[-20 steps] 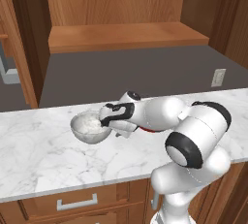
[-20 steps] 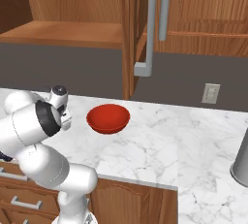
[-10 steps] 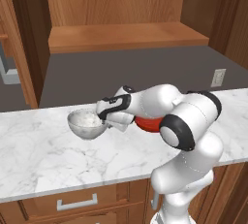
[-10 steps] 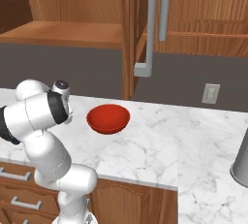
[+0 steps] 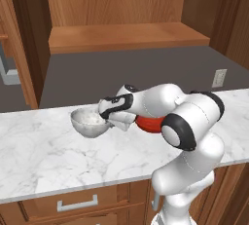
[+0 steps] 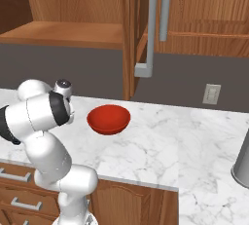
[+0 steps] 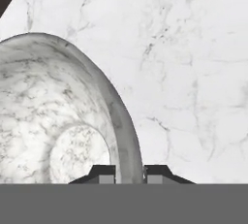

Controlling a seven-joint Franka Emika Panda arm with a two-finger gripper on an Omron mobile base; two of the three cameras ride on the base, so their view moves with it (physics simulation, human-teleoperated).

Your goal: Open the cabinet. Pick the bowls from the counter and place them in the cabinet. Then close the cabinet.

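Over the last second the tool (image 5: 103,117) has gone from wide open to clamped; in the hand view its two dark fingertips (image 7: 102,173) now stand one on each side of the marble bowl's (image 5: 88,122) rim wall, one inside the bowl and one outside, so it grips the grey-white bowl by its edge. A second ago the arm reached toward that bowl with the jaws apart; since then the forearm has risen slightly, and the jaws have closed on the rim.

The marble bowl is held slightly above the desk (image 5: 44,156), just left of the red bowl (image 6: 109,119). The red bowl sits on the desk behind the arm's forearm in the left base view, untouched, and in plain sight in the right base view, below the open cabinet door (image 6: 130,29) with its long grey handle (image 6: 149,34).

The cabinet (image 5: 121,36) stands open above the bowls, its wooden shelf bare; so the opening step looks done, and the first pick has just been secured. By my judgement the next move is a further lift and a carry up to that shelf; a rim pinch on a deep, heavy-looking bowl could let it tilt or slip.
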